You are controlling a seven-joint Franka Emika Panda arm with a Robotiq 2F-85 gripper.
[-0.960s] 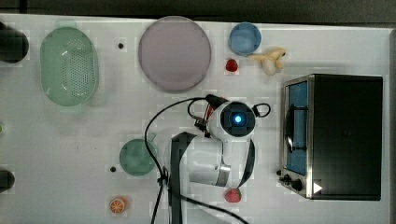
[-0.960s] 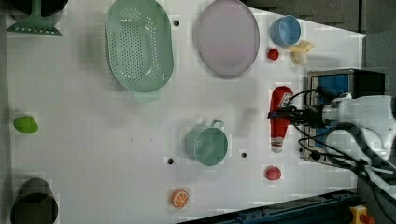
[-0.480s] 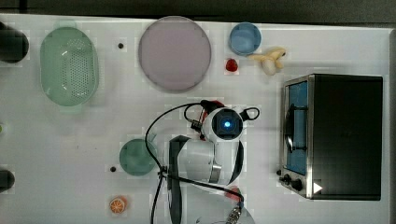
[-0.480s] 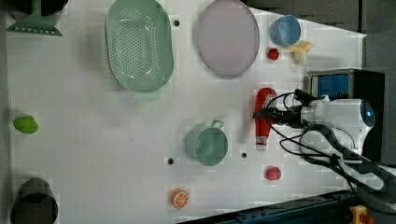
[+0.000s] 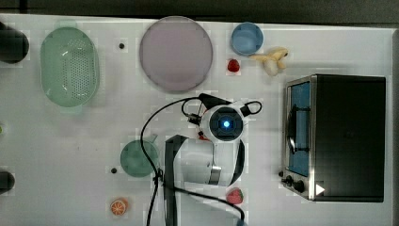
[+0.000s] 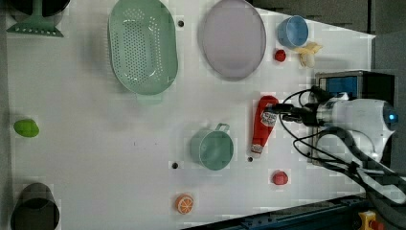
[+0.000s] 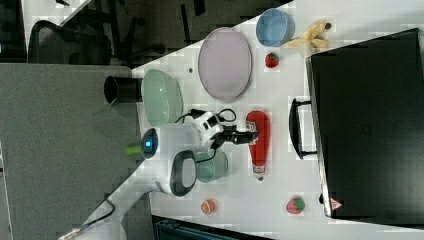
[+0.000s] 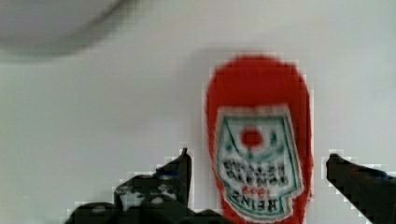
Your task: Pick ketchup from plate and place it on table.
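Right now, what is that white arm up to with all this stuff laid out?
The arm's gripper hangs open over a red ketchup bottle, one finger on each side of it, not clamped. The bottle lies flat on the white table, not on the pale pink plate, which sits bare farther off. A green mug stands beside the bottle. By the look of it, the ketchup has already been set down on the table.

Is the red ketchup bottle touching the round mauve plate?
Apart. In the left view, bare white table separates the ketchup bottle from the plate.
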